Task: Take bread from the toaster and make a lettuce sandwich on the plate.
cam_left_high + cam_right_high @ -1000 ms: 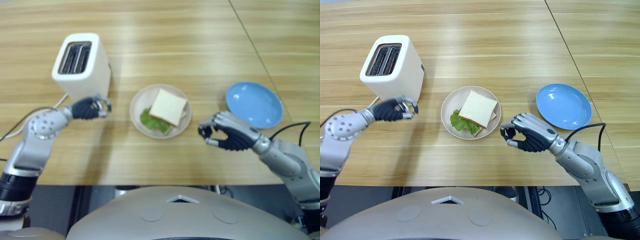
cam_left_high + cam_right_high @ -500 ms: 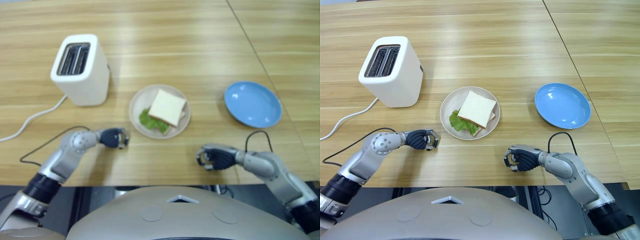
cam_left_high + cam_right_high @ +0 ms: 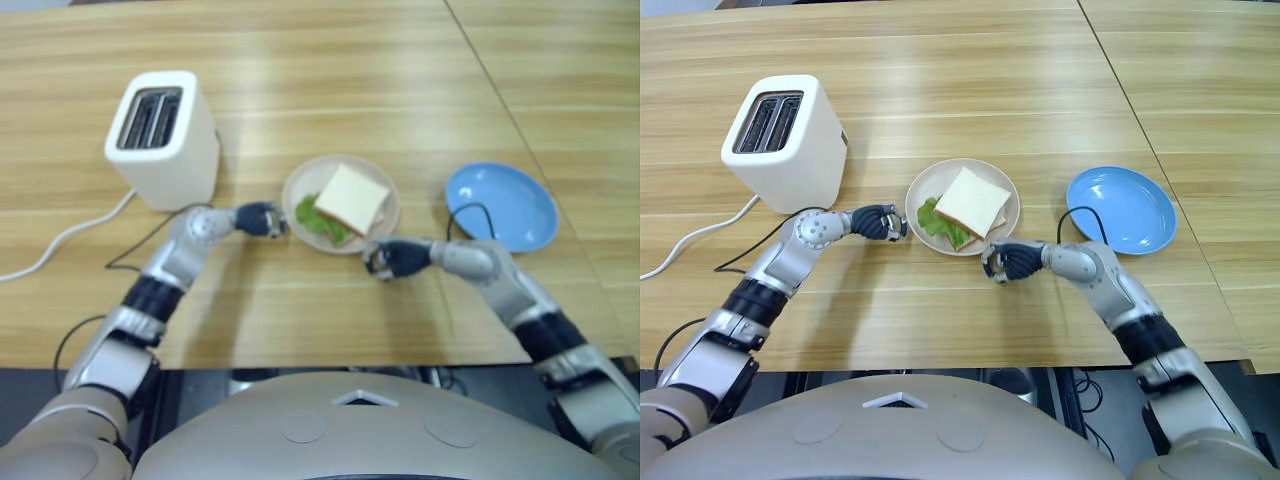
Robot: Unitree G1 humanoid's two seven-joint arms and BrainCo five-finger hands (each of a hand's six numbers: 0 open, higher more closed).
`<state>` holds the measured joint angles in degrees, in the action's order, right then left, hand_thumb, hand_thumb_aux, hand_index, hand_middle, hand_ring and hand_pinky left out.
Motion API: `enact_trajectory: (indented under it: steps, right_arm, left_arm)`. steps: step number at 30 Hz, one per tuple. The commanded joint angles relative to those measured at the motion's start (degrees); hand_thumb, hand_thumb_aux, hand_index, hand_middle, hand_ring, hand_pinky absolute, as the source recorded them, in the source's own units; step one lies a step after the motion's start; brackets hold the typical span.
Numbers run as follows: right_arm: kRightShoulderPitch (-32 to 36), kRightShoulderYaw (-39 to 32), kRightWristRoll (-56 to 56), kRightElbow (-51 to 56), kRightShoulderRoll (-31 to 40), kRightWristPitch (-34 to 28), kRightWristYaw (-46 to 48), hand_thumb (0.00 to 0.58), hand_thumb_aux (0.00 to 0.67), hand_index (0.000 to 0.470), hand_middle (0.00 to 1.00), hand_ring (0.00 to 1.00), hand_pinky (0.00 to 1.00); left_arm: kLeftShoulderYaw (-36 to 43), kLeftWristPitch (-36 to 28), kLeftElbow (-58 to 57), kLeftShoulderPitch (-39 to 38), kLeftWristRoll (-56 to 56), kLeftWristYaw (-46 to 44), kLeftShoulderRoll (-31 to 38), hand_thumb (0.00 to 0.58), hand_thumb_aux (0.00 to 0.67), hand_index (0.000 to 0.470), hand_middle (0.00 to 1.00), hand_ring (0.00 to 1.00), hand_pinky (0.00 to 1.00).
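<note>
Sandwich assembled; we judge the task all but done.
In the left eye view we see the top bread slice (image 3: 352, 198) lying over the lettuce (image 3: 318, 220) on the plate (image 3: 345, 161). In the right eye view we find the left hand (image 3: 878, 222) and right hand (image 3: 1012, 261) just beside the plate on either side, both curled closed and gripping nothing. The toaster (image 3: 785, 140) slots look empty, so we think nothing is left to fetch.

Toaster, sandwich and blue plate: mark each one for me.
toaster (image 3: 767, 120): right eye view, on the top slots.
sandwich (image 3: 973, 200): right eye view, middle of the top bread slice.
blue plate (image 3: 1122, 209): right eye view, bare middle of the dish.
</note>
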<state>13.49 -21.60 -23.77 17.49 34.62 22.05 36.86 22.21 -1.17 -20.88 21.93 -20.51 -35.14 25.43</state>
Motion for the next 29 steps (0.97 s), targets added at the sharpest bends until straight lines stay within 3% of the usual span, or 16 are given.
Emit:
enact_trajectory:
  steps: [1, 2, 3, 4, 5, 6, 7, 8, 9, 12, 18, 29]
  right_arm:
    - [7.3, -0.2, -4.1, 10.0, -2.6, 3.0, -8.6, 0.528, 0.470, 0.323, 0.53, 0.53, 0.53]
    - [8.9, -0.2, -5.0, 12.1, -3.1, 4.1, -11.3, 0.434, 0.334, 0.229, 0.00, 0.00, 0.00]
    - [9.6, 0.2, -4.9, 13.1, -3.5, 4.8, -12.7, 0.434, 0.334, 0.229, 0.00, 0.00, 0.00]
    - [10.0, 0.6, -4.8, 13.4, -3.5, 5.4, -14.0, 0.000, 0.000, 0.000, 0.00, 0.00, 0.00]
    - [10.2, 1.0, -4.9, 13.2, -3.4, 5.9, -15.4, 0.000, 0.000, 0.000, 0.00, 0.00, 0.00]
    - [10.1, 1.6, -4.4, 12.7, -3.2, 6.2, -16.4, 0.000, 0.000, 0.000, 0.00, 0.00, 0.00]
    - [9.7, 2.4, -3.6, 11.8, -3.1, 6.8, -17.3, 0.000, 0.000, 0.000, 0.00, 0.00, 0.00]
    - [9.0, 3.4, -2.8, 10.4, -2.8, 7.4, -18.3, 0.000, 0.000, 0.000, 0.00, 0.00, 0.00]
    - [8.2, 4.4, -2.1, 8.9, -2.5, 8.0, -19.2, 0.000, 0.000, 0.000, 0.00, 0.00, 0.00]
    - [3.1, 12.0, 7.6, -0.3, -3.6, 8.8, -21.6, 0.000, 0.000, 0.000, 0.00, 0.00, 0.00]
    - [-1.9, 22.6, 23.9, -9.5, -10.7, 5.3, -24.9, 0.000, 0.000, 0.000, 0.00, 0.00, 0.00]
    - [-1.7, 25.9, 29.9, 0.2, -21.6, 6.1, -26.5, 0.000, 0.000, 0.000, 0.00, 0.00, 0.00]
  left_arm:
    - [-0.6, 2.1, -6.0, 2.5, 1.1, 1.0, -1.7, 0.580, 0.670, 0.460, 1.00, 1.00, 1.00]
    - [-1.2, 2.8, -7.6, 3.4, 1.5, 1.8, -2.3, 0.580, 0.670, 0.460, 1.00, 1.00, 1.00]
    - [-2.0, 3.1, -8.8, 4.1, 1.9, 2.8, -2.7, 0.580, 0.670, 0.460, 1.00, 1.00, 1.00]
    - [-3.1, 3.2, -9.9, 4.9, 2.1, 4.7, -3.1, 0.580, 0.670, 0.460, 1.00, 1.00, 1.00]
    - [-4.6, 3.2, -11.0, 5.8, 2.5, 7.1, -3.5, 0.576, 0.615, 0.422, 0.82, 0.82, 0.82]
    - [-6.4, 3.3, -12.0, 6.7, 3.4, 9.4, -4.0, 0.462, 0.368, 0.253, 0.45, 0.45, 0.45]
    - [-8.2, 3.9, -12.5, 7.4, 4.3, 11.5, -4.3, 0.183, 0.116, 0.079, 0.31, 0.31, 0.31]
    - [-9.9, 4.8, -12.7, 7.9, 5.1, 13.7, -4.5, 0.183, 0.116, 0.079, 0.31, 0.31, 0.31]
    - [-11.6, 5.9, -12.6, 8.2, 6.0, 15.8, -4.8, 0.000, 0.000, 0.000, 0.00, 0.00, 0.00]
    - [-17.5, 10.7, -11.2, 8.8, 10.1, 22.9, -7.5, 0.000, 0.000, 0.000, 0.00, 0.00, 0.00]
    - [-23.6, 17.3, -12.4, 9.8, 17.5, 27.5, -14.9, 0.000, 0.000, 0.000, 0.00, 0.00, 0.00]
    - [-26.7, 21.6, -21.0, 12.7, 22.1, 28.3, -18.7, 0.000, 0.000, 0.000, 0.00, 0.00, 0.00]
